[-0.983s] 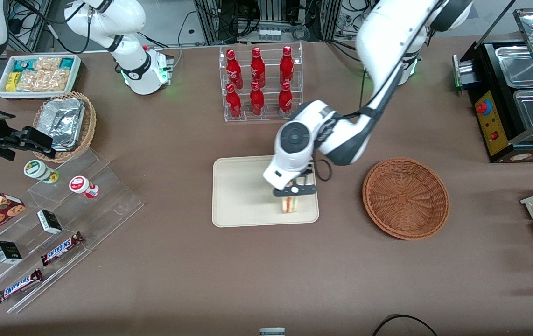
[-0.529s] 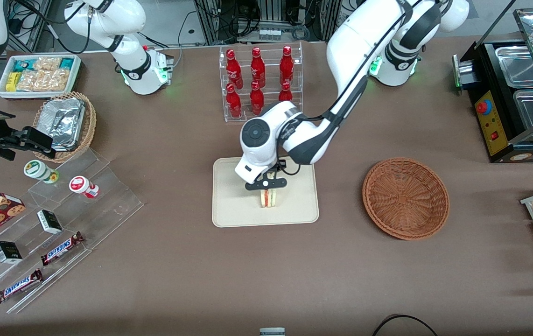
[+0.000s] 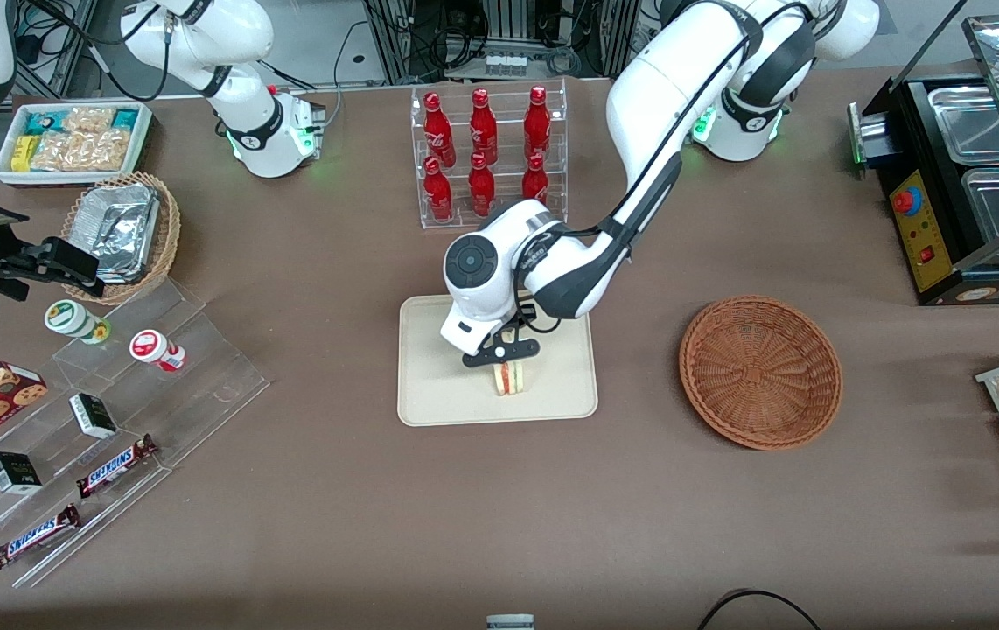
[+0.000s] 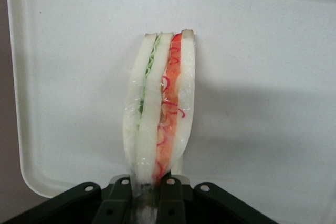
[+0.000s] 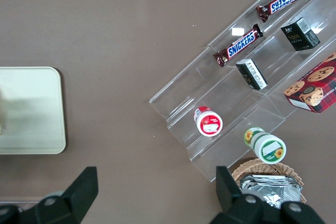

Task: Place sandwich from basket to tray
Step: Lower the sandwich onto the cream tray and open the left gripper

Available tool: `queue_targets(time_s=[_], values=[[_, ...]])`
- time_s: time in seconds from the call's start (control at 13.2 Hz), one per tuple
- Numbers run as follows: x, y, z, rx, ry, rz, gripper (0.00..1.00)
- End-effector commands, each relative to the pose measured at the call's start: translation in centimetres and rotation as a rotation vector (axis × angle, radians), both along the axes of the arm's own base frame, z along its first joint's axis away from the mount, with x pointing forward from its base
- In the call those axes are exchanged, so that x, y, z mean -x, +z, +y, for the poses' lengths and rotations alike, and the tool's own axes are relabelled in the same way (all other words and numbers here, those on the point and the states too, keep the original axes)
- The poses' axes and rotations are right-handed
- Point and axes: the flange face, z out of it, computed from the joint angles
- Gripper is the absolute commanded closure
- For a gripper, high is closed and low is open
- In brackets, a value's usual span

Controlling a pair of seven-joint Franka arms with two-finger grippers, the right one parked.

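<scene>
The sandwich, a white-bread wedge with red and green filling, stands on edge low over the middle of the cream tray. My left gripper is shut on its upper end. In the left wrist view the black fingers pinch the sandwich at the gripper, with the tray right beneath it. Whether the sandwich touches the tray I cannot tell. The reddish-brown basket sits empty beside the tray, toward the working arm's end. An edge of the tray shows in the right wrist view.
A clear rack of red bottles stands farther from the front camera than the tray. Acrylic steps with snacks, a tan basket of foil trays and a white snack box lie toward the parked arm's end. A black food warmer stands at the working arm's end.
The gripper carried the sandwich from the tray's basket-side half to its middle, then settled with only a slight shift. The basket has not moved.
</scene>
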Motion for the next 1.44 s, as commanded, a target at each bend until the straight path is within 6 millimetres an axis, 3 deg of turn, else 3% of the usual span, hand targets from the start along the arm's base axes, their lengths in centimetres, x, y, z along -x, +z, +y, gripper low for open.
queue_targets(time_s=[0.0, 0.08, 0.15, 0.61, 0.76, 1.21, 1.29, 1.36], values=[[-0.3, -0.3, -0.7, -0.012, 0.022, -0.021, 0.90], [-0.3, -0.4, -0.7, -0.012, 0.021, -0.018, 0.31], [-0.3, 0.1, -0.7, -0.008, 0.018, -0.023, 0.00], [-0.5, 6.0, -0.5, 0.022, 0.021, -0.043, 0.00], [-1.4, 8.5, 0.7, 0.025, 0.010, -0.051, 0.00], [-5.9, 14.6, 8.7, 0.050, -0.131, 0.027, 0.00], [-6.2, 15.4, 10.7, 0.019, -0.135, 0.045, 0.00], [-7.5, 16.0, 13.9, 0.009, -0.107, 0.045, 0.00]])
